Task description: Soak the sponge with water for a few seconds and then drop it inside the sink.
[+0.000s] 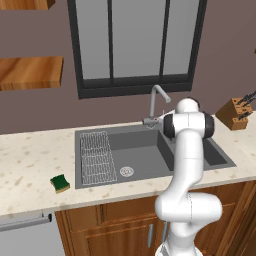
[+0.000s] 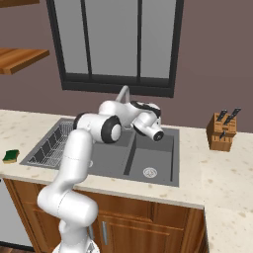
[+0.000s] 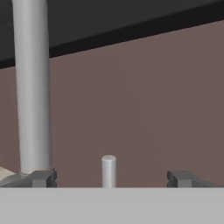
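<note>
Left base view: the sponge (image 1: 60, 183) lies flat on the pale speckled table (image 1: 30, 155), left of the sink (image 1: 145, 152) and close to the table's front edge, well apart from the arm. The sink's left basin holds a ribbed wire rack (image 1: 96, 157) along its left side and a round silver drain (image 1: 126, 171) near the front. The grey gooseneck faucet (image 1: 156, 102) rises behind the sink, under the dark-framed window (image 1: 135, 45). The white arm stands in front of the sink's right part, its upper joints just right of the faucet's base. A knife block (image 1: 235, 112) sits on the table at the far right.

Right base view: the sponge (image 2: 10, 156) rests at the left edge of the picture, on the table beside the rack end of the sink (image 2: 148, 148). The arm bends over the basins toward the faucet (image 2: 123, 94), whose curve shows just above it. The knife block (image 2: 221, 131) stands to the right of the sink.

Hand view: the gripper (image 3: 111, 178) is spread wide and holds nothing; its two dark fingertips (image 3: 41, 178) stand far apart at the bottom. Between them rises a short grey stub (image 3: 108, 169), and the faucet's tall pipe (image 3: 31, 87) stands over the left tip, against the brown wall (image 3: 144, 100).
</note>
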You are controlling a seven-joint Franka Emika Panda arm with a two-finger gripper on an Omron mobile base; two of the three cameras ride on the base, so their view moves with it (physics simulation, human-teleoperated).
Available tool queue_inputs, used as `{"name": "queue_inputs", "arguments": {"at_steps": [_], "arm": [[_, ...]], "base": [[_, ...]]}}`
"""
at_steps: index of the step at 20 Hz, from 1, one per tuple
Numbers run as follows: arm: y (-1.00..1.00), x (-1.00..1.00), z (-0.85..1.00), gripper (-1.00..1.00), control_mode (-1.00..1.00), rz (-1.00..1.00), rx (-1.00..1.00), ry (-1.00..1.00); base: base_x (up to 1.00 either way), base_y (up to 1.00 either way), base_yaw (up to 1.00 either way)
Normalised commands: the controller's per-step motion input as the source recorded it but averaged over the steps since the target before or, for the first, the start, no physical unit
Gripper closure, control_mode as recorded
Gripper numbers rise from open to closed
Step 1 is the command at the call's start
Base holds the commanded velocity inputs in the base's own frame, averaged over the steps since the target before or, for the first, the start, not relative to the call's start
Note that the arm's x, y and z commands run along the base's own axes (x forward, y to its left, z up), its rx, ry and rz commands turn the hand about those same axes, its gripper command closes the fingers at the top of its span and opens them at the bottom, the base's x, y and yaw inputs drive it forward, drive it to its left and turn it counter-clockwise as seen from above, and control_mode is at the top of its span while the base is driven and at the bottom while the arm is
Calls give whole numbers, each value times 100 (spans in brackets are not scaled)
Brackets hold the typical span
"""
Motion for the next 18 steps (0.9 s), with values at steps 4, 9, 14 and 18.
{"name": "queue_inputs", "arguments": {"at_steps": [4, 9, 14, 18], "arm": [[-3, 18, -7, -100, -100, 0, 0, 0], [0, 19, -4, -100, -100, 0, 0, 0], [0, 21, 0, -100, -100, 0, 0, 0], [-1, 10, 0, -100, -100, -4, 0, 0]], "base": [[0, 0, 0], [0, 0, 0], [0, 0, 0], [0, 0, 0]]}}
